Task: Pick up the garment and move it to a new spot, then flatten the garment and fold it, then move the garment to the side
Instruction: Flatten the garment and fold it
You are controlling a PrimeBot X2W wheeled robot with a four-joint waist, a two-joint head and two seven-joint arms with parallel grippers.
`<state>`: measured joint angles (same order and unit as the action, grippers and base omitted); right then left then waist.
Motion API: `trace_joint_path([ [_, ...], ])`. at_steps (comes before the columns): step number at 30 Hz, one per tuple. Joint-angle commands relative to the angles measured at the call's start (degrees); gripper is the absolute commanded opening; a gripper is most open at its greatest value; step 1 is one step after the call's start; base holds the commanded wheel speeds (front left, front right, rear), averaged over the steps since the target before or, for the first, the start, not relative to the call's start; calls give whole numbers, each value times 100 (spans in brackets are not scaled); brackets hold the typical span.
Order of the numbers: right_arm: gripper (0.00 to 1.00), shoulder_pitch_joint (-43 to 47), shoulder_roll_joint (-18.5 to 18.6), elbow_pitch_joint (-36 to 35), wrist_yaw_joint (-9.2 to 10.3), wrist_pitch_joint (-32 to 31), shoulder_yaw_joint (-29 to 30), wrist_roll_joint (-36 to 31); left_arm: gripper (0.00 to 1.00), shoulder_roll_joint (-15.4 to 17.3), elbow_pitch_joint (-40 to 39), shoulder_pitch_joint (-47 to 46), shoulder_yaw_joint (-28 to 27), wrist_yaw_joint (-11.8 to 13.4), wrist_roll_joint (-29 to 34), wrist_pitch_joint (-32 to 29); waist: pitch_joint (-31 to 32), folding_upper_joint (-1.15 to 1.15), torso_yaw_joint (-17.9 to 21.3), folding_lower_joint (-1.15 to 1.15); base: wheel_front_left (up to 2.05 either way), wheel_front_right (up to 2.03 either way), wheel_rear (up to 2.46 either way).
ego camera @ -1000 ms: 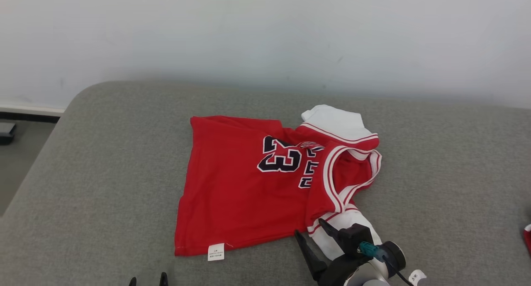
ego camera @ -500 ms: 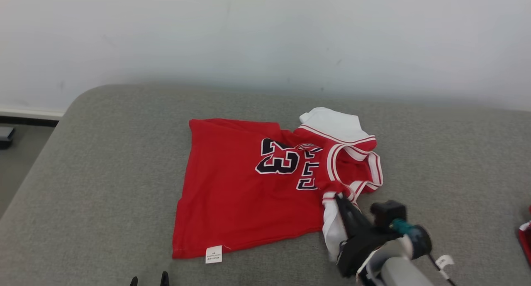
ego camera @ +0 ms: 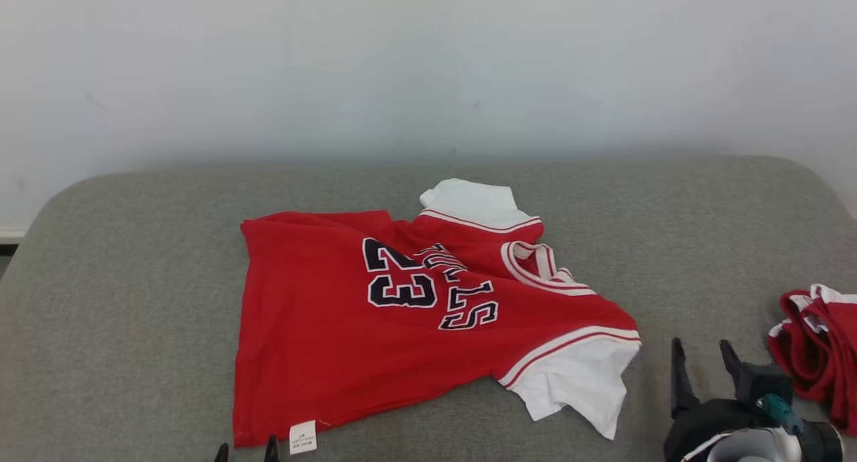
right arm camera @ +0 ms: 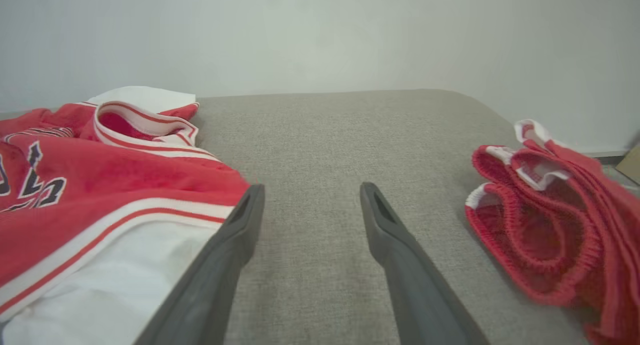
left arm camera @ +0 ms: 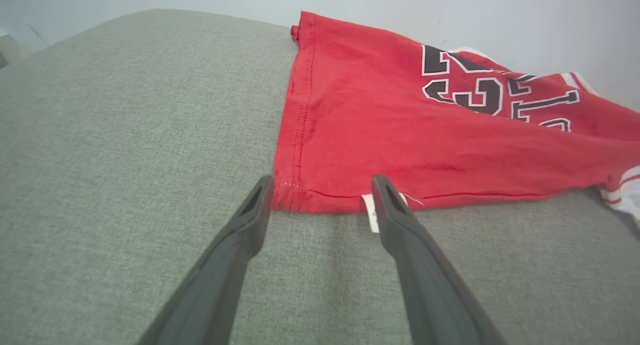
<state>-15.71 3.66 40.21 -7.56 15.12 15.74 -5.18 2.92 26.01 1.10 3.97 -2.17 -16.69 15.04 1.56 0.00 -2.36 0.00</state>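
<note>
The garment [ego camera: 375, 321], a red jersey with a black 23, white sleeves and striped trim, lies spread on the grey cushion [ego camera: 134, 281]. Its near white sleeve [ego camera: 582, 381] is laid out to the right. My right gripper [ego camera: 703, 358] stands open just right of that sleeve, holding nothing; the right wrist view shows the sleeve [right arm camera: 100, 285] beside its left finger [right arm camera: 235, 235]. My left gripper [ego camera: 244, 450] peeks in at the bottom edge, open. Seen from the left wrist, its fingertips [left arm camera: 265, 190] reach the hem corner of the jersey [left arm camera: 400, 125] by the white label [left arm camera: 370, 215].
A bunched pair of red shorts [ego camera: 817, 335] with white trim lies at the cushion's right end, also [right arm camera: 550, 220] to the right of my right gripper. A pale wall [ego camera: 428, 67] stands behind the cushion. Bare cushion stretches left of the jersey.
My right gripper shut on the near sleeve, drew it out to the right, then let go and opened. The head camera has turned right, bringing the shorts into view.
</note>
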Motion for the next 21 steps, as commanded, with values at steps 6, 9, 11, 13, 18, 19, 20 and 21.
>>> trace_joint_path([
  [6,100,298,-76,-735,15,-3,10,-185,100,-4,-133,55,-140,64,192,19,89,0,339,0,0,0,0],
  [9,100,426,-81,-1187,15,-3,-557,171,100,-4,-233,67,-235,102,287,19,111,0,420,0,0,0,0],
  [11,100,548,-77,-1457,15,-2,-889,348,100,-5,-301,84,-308,103,377,19,126,0,451,0,0,0,0],
  [13,100,613,-74,-1541,15,-2,-1034,432,100,-6,-314,103,-347,97,398,19,138,0,462,0,0,0,0],
  [18,100,877,-78,-1826,15,-2,-1513,586,100,-4,-443,153,-465,75,579,19,187,0,466,0,0,0,0],
  [19,100,921,-78,-1847,15,-3,-1572,588,100,-4,-468,156,-475,61,600,19,197,0,456,0,0,0,0],
  [20,100,975,-77,-1845,15,-2,-1622,604,100,-5,-493,163,-485,53,618,19,204,0,450,0,0,0,0],
  [21,100,1022,-77,-1830,15,-2,-1668,620,100,-5,-509,187,-498,43,648,19,210,0,445,0,0,0,0],
])
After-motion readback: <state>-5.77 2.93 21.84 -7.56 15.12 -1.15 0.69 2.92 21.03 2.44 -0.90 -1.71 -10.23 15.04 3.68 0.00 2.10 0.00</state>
